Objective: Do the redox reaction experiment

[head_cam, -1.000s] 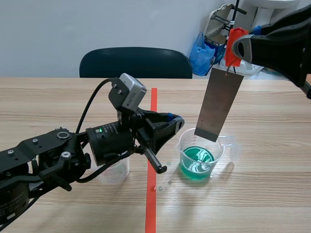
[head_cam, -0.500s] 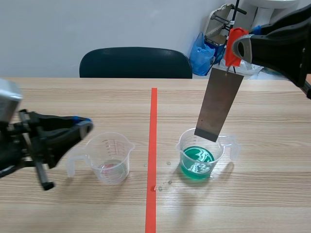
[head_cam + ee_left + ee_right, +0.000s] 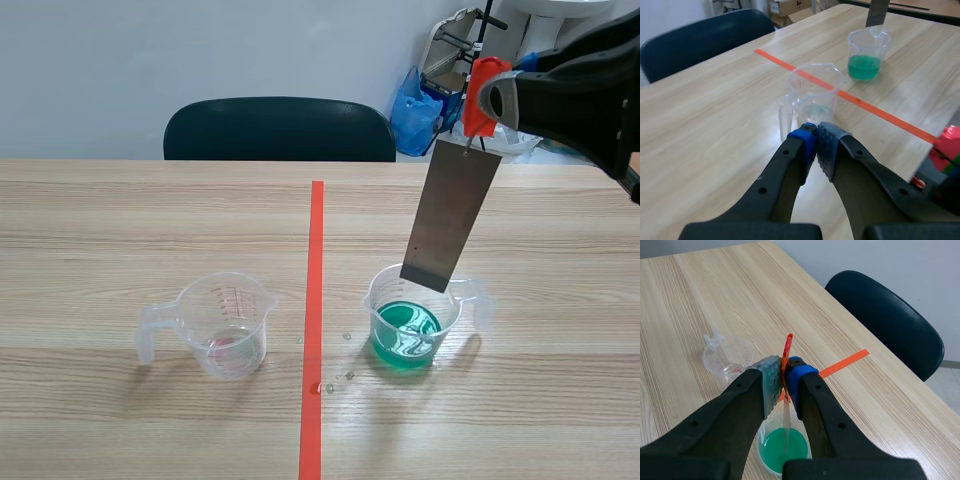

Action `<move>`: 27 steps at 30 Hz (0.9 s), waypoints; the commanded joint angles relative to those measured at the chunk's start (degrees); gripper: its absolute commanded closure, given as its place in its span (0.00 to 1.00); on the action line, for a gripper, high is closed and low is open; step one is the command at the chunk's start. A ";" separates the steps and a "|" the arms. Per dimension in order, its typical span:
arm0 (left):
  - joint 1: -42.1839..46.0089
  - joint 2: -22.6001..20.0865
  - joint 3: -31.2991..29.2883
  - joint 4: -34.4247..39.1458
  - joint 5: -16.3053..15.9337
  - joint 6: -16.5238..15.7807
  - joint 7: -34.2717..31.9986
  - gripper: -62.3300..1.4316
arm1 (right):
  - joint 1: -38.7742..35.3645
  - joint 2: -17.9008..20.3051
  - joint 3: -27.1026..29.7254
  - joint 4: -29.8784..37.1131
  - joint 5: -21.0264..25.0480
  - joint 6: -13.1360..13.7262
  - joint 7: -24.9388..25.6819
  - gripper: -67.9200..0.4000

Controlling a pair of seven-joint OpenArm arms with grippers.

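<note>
At upper right the right hand [image 3: 487,98] pinches an orange clip [image 3: 484,80] whose grey metal plate [image 3: 450,218] hangs over the green-liquid beaker [image 3: 408,325] right of centre on the surface [image 3: 120,230], partly hiding its rim, while the left hand [image 3: 816,142], pads pressed together on nothing, sits well back from the near-empty beaker [image 3: 225,325] at lower left.

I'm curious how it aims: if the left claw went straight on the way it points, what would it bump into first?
Most likely the nearly empty clear cup, which stands right ahead of the shut left claw. The cup of green liquid lies farther off and to one side.
</note>
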 commanded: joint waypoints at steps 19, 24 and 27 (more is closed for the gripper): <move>8.90 13.64 -8.90 -6.34 10.93 8.76 -17.57 0.00 | 0.96 0.46 0.46 0.85 0.63 0.44 1.07 0.98; 8.90 14.58 -8.90 -6.36 9.73 8.72 -17.35 0.00 | 0.96 0.46 0.46 0.85 0.63 0.44 1.05 0.98; 8.90 14.69 -8.90 -6.62 9.75 8.72 -17.38 0.00 | 0.96 0.44 0.46 0.85 0.63 0.44 1.07 0.98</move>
